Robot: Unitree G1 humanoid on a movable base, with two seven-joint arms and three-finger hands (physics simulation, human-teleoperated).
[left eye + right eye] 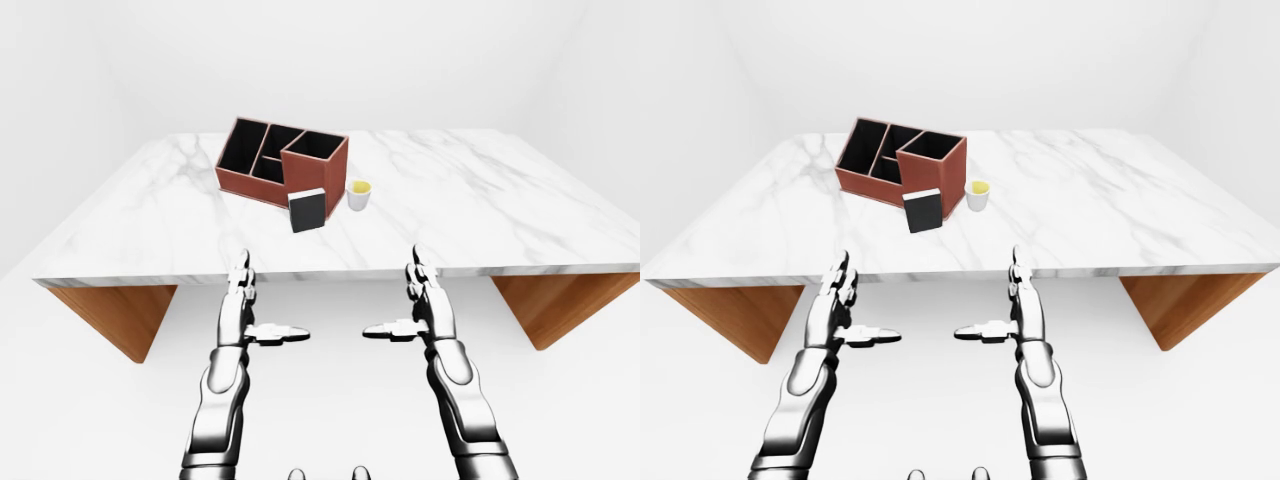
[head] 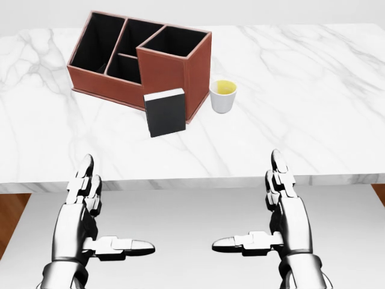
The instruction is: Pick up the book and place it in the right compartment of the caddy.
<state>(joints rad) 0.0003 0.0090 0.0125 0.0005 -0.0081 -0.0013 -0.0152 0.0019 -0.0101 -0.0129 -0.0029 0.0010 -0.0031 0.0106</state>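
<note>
Black book (image 2: 165, 112) being propped upright against tall right compartment of brown caddy (image 2: 174, 67), cup (image 2: 222, 96) just beside. Left hand (image 2: 84, 211) and right hand (image 2: 286, 208) being held short of marble table (image 2: 313, 78), fingers spread, nothing gripped; reach judged pending.

Both arms are matte white to pale grey with black parts, built of rounded, segmented shells with dark seams at the joints. The forearms swell into smooth, tapering casings that narrow toward the wrists. The left hand (image 2: 90, 223) and the right hand (image 2: 277, 220) match each other: each has slender, jointed black-and-white fingers with a long thumb pointing inward. Small dark fastenings may sit along the knuckles, though the render is too coarse to be sure.
</note>
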